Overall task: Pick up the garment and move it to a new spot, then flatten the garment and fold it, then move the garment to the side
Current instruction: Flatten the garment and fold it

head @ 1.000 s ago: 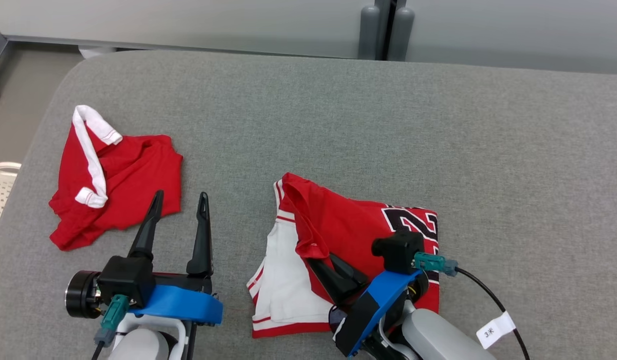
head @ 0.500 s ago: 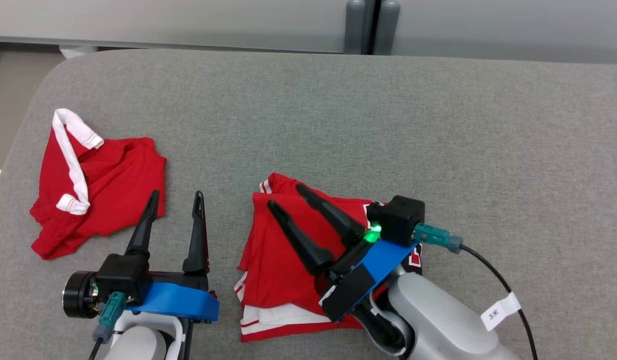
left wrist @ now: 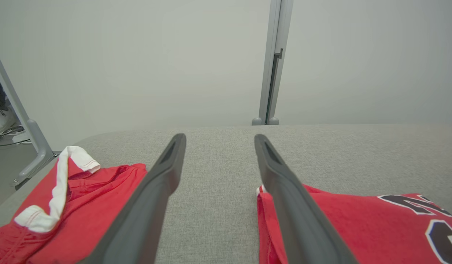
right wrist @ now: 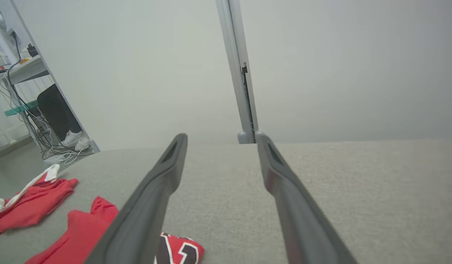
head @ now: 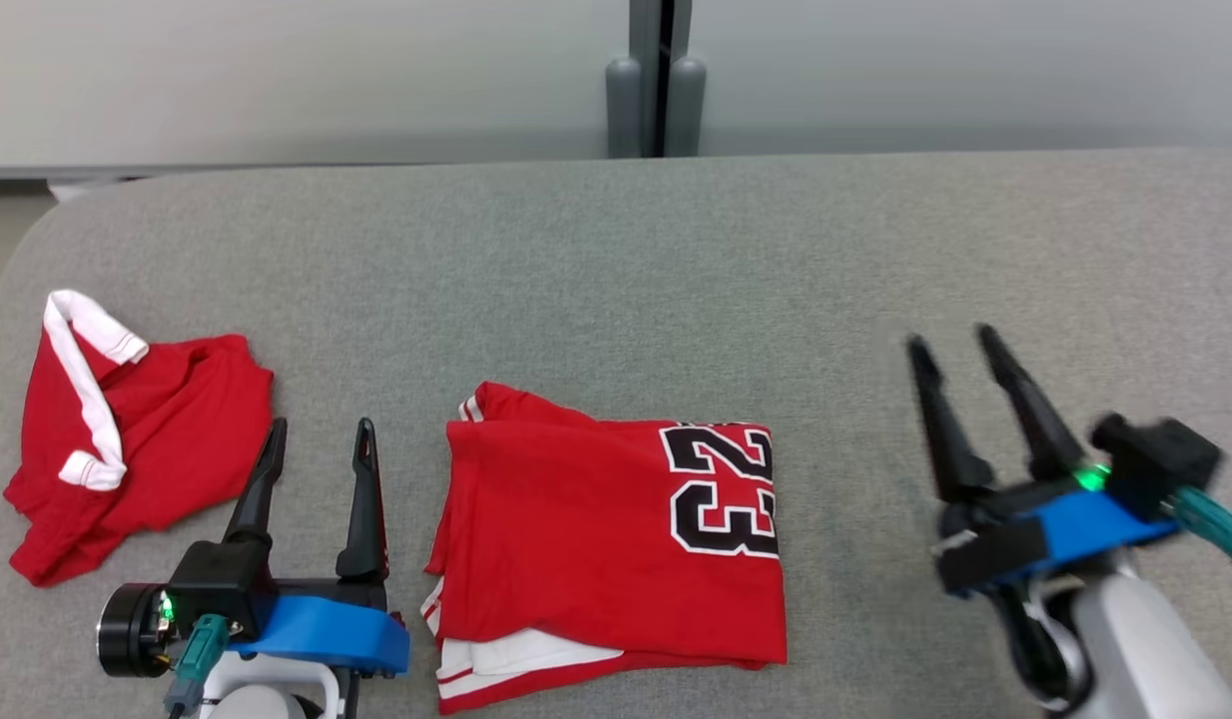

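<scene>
folded jersey (head: 596, 529): I am seeing it lying flat on the grey surface (head: 616, 270) between both grippers, number 23 facing up, white layers showing at its near edge
left gripper (head: 320, 427): fingers are standing spread, holding nothing, just left of the folded jersey
right gripper (head: 950, 340): fingers are standing apart, empty, well right of it, slightly blurred
second red garment (head: 147, 429): lying crumpled at far left, apart from the folded jersey
grey post (head: 656, 100): standing behind the far edge

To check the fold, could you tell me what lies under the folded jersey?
A white, red-striped layer peeks out under the jersey at its near edge; anything deeper is covered.
</scene>
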Available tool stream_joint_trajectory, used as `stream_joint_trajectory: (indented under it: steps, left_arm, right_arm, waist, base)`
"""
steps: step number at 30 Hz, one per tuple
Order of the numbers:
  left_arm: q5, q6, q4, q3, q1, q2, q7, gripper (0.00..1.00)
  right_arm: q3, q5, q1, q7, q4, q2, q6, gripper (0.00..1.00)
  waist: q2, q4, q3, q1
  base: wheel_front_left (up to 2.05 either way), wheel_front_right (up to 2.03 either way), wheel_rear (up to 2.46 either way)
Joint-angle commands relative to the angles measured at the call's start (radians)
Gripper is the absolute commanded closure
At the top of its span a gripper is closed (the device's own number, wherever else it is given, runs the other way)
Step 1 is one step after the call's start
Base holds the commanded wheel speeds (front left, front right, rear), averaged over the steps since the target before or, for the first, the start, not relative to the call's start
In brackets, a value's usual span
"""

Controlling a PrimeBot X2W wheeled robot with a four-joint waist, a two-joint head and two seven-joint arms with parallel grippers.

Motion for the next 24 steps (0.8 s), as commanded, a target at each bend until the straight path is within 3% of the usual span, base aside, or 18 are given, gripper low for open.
stream_joint_trajectory:
  steps: [1,9,24]
  left_arm:
    - [-0.006,0.004,0.003,0.003,0.010,0.005,-0.001,0.00]
    - [-0.020,0.012,0.015,-0.002,0.063,0.018,0.012,0.00]
    - [-0.041,0.012,0.020,-0.019,0.147,0.044,0.046,0.00]
  right_arm:
    - [-0.036,-0.019,0.043,0.013,-0.022,-0.005,0.000,0.00]
    - [-0.192,-0.117,0.234,0.113,-0.159,0.020,0.000,0.00]
    - [-0.245,-0.159,0.411,0.235,-0.324,0.075,0.000,0.00]
  waist:
    - [0.0000,-0.014,-0.019,0.0001]
    - [0.0000,-0.038,-0.091,0.0001]
    - [0.0000,-0.044,-0.191,0.0001]
  base:
    - [0.00,0.00,0.00]
    - [0.00,0.00,0.00]
    - [0.00,0.00,0.00]
